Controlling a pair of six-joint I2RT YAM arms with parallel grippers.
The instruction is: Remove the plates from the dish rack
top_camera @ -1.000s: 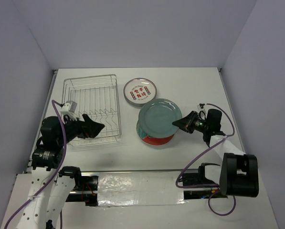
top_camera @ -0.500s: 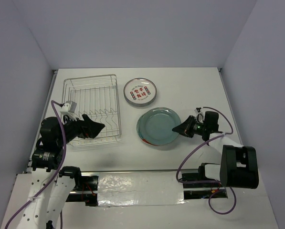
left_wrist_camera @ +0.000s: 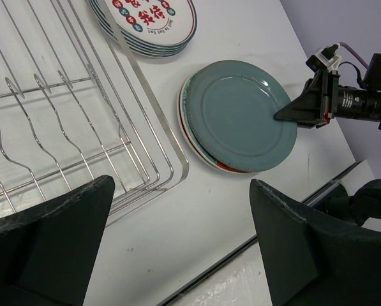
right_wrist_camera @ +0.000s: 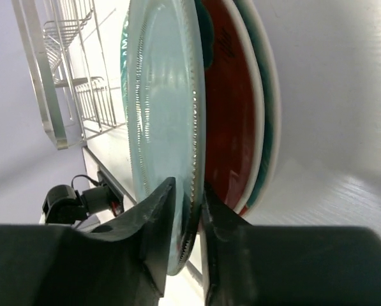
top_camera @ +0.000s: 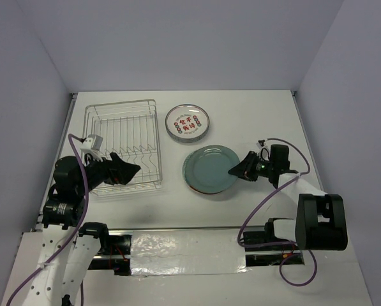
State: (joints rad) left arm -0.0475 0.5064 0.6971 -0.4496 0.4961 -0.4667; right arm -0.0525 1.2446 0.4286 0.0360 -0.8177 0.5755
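Dish rack (top_camera: 120, 104), no plates visible, unloading judged nearly complete: dark teal plate (top_camera: 209, 169) tilted atop red-and-teal plates (right_wrist_camera: 231, 108) on worktop (top_camera: 260, 115), near white character plates (top_camera: 187, 122); right hand (top_camera: 232, 172) astride its rim, grip undeterminable; left hand (top_camera: 127, 171) released.

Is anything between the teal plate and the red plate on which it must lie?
Only one finger of the right gripper, under the teal plate's rim and above the red plate. Nothing else is visible.
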